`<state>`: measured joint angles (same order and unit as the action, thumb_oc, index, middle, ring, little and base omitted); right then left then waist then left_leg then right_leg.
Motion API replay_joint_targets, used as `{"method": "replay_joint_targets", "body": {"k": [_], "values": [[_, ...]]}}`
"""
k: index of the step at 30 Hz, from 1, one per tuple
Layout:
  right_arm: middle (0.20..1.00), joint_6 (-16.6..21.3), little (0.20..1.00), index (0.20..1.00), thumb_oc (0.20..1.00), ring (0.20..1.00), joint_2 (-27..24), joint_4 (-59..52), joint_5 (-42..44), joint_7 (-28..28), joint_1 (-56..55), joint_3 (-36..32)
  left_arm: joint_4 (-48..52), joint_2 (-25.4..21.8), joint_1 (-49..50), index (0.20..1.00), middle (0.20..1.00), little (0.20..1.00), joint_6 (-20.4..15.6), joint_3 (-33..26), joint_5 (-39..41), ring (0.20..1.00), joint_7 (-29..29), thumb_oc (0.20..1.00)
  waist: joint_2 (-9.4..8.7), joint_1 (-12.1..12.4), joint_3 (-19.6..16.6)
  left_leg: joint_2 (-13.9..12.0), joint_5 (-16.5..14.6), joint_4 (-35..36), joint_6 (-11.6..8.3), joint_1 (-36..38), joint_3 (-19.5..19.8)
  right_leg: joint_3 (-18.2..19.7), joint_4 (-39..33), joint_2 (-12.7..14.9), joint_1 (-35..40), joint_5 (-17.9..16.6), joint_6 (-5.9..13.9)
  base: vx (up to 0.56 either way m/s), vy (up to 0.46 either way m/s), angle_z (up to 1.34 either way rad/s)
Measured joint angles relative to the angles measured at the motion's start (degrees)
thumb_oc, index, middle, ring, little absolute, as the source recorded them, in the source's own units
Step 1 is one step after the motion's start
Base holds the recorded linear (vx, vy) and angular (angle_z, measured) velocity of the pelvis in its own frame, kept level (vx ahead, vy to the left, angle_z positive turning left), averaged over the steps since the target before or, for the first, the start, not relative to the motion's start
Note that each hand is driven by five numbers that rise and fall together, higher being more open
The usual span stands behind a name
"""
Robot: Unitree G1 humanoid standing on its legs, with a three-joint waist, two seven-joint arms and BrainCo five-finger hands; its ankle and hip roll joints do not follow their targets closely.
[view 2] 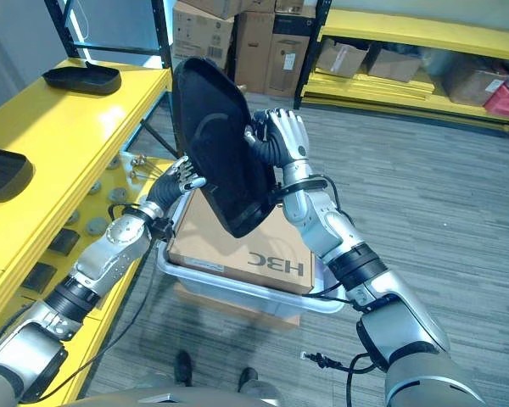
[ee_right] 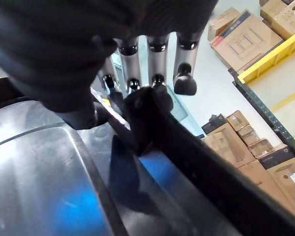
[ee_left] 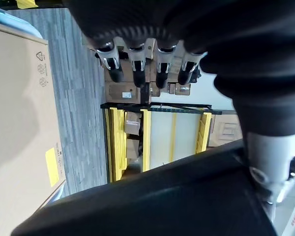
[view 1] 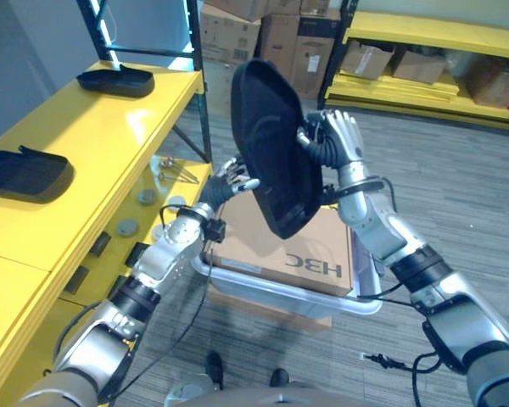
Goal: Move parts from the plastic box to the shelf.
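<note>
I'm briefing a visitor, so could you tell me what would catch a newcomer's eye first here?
The large black part, held upright in mid-air above the cardboard box in the plastic box, gripped at its edge by the right robot hand, the left robot hand at its other side. Two similar black parts lie on the yellow shelf.

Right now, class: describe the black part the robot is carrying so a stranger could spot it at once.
Start at the plastic box on the floor beside the yellow shelf. Above it, the right hand holds one black part upright. Two similar parts lie flat on the shelf; this one is raised on edge.
</note>
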<state>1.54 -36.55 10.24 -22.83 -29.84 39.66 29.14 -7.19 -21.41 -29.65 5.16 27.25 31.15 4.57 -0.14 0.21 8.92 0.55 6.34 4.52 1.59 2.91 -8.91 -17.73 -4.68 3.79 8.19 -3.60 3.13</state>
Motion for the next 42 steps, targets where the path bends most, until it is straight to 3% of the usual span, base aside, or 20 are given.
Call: {"method": "replay_joint_targets", "body": {"k": [7,13,21,31,42], "values": [[0.2,-1.7,0.2,0.2,0.2,0.2,-0.22,-0.63,-0.16,0.59,-0.01,-0.04,0.88,-0.91,0.02,1.0,1.0,1.0,-0.01,-0.13,-0.07,1.0,0.92,1.0,0.34,0.07,-0.68,0.0,-0.06,0.0,0.02,0.01,0.02,-0.03,0.0,0.0,0.03,0.0,0.0,0.0,0.002,0.0],[0.2,-3.95,0.2,0.2,0.2,0.2,-6.18,-0.82,-1.31,-1.67,0.0,-2.07,6.2,-7.23,-1.16,1.0,1.0,1.0,-0.16,-1.48,-5.08,1.0,1.22,1.0,0.42,-0.18,-0.73,0.01,-0.1,0.0,0.02,-0.04,0.08,-0.03,0.0,0.01,-0.03,0.0,0.0,0.01,-0.002,0.0],[0.2,-3.45,0.2,0.2,0.2,0.2,-7.29,-0.84,-1.3,-2.7,0.0,-5.08,6.66,-7.46,-3.72,1.0,1.0,1.0,0.2,-2.5,-5.13,1.0,0.31,1.0,0.71,-1.33,-0.95,-0.03,-0.1,0.0,0.01,-0.04,-0.13,0.19,0.0,-0.03,-0.16,0.0,0.01,0.0,0.0,0.0],[0.2,-0.75,0.2,0.2,0.2,0.2,-5.92,-0.87,-2.38,-0.3,0.25,-1.78,6.53,-3.36,-4.02,1.0,1.0,1.0,4.94,-2.1,6.03,1.0,-2.41,1.0,0.81,-1.21,-1.01,-0.03,-0.1,-0.01,0.02,-0.01,-0.35,0.43,0.0,-0.03,-0.19,-0.02,-0.01,0.0,0.0,0.0],[0.2,1.17,0.2,0.2,0.2,0.2,-4.12,-0.68,-2.37,1.1,0.3,0.08,6.52,-3.69,-6.81,1.0,1.0,1.0,6.29,-2.11,11.54,1.0,-3.66,1.0,0.81,-0.34,-1.17,-0.01,-0.09,-0.01,0.03,0.06,-0.3,0.39,0.0,-0.03,-0.09,-0.04,-0.03,0.0,0.0,0.0]]}}
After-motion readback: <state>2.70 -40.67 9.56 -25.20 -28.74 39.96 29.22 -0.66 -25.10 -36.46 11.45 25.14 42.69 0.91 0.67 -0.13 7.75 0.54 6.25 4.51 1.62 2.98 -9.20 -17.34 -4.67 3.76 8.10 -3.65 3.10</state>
